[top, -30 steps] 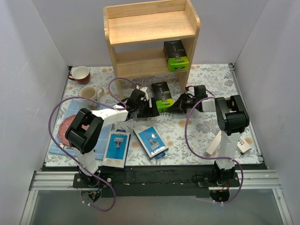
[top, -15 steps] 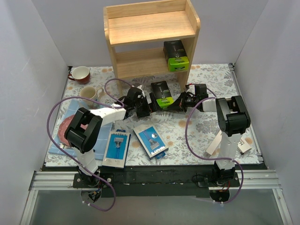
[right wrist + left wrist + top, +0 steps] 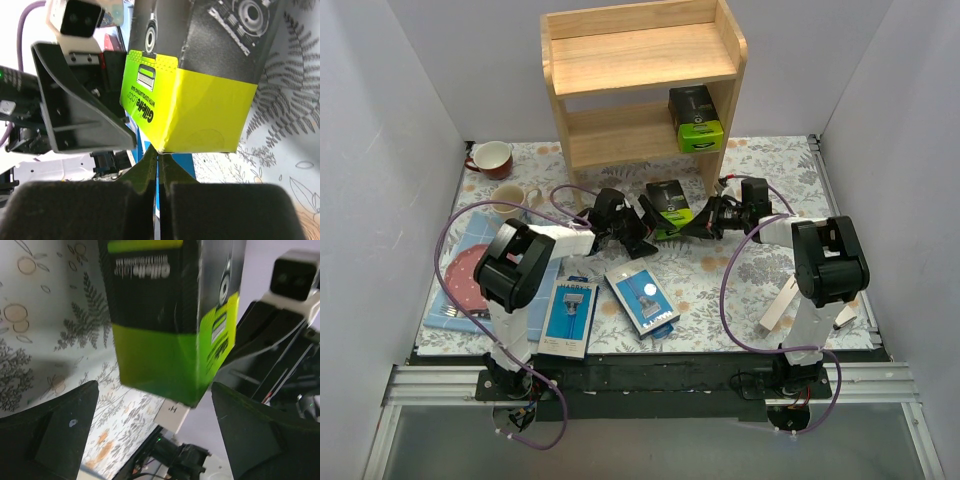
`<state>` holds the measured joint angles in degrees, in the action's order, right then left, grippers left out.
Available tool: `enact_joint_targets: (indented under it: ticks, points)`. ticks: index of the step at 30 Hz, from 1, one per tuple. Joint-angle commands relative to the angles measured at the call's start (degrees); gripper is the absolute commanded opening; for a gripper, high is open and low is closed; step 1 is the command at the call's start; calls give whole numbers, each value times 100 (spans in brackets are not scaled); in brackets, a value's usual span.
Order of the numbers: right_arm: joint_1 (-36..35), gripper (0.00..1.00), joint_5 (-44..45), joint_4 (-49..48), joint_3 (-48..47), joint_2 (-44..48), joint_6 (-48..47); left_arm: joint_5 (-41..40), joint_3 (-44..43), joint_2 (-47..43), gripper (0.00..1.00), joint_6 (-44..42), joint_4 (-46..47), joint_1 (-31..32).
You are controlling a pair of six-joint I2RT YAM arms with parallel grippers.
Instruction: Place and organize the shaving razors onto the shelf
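A robot lab cell is on show here: the desk (image 3: 760, 290) is boxed in on three sides by plain grey panels (image 3: 390, 160). The left arm (image 3: 515, 275) and right arm (image 3: 825, 265) are seen bolted to an aluminium rail (image 3: 880, 385).

The top camera overlooks the whole tabletop (image 3: 760, 275) from its near edge; both wrist cameras closely face one green-ended box (image 3: 668, 203) from opposite sides.

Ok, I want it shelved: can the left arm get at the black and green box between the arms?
Probably yes: the left fingers stand open either side of the box, nothing between; the right fingers crowd its lime end.
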<state>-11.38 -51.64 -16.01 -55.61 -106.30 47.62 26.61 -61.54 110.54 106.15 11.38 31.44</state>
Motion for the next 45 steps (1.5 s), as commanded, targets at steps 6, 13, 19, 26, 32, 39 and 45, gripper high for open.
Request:
enact_joint_targets:
  ticks: [6, 13, 19, 26, 32, 39, 45]
  points:
    - [-40, 1, -303, 344, 60, 347, -419, 46, -491, 398, 85, 653, 514, -15]
    - [-101, 1, -330, 643, -169, 531, -867, 186, -403, 179, 61, 241, 699, -15]
    - [-268, 1, -250, 1135, -309, 944, -1307, 573, 89, -532, 40, -498, 1129, -15]
    - [-321, 1, -215, 2189, -687, 1331, -2159, 696, 607, -1446, 37, -1034, 1060, 2]
    - [-427, 1, -163, 2998, -1162, 1709, -2810, 767, 696, -2045, 38, -1500, 972, 11]
    - [-541, 1, -13, 3508, -1619, 1937, -3206, 784, 450, -2379, 39, -1799, 761, 11]
    - [-611, 1, 48, 3841, -2093, 1894, -3425, 819, 143, -2414, 39, -1905, 533, 20]
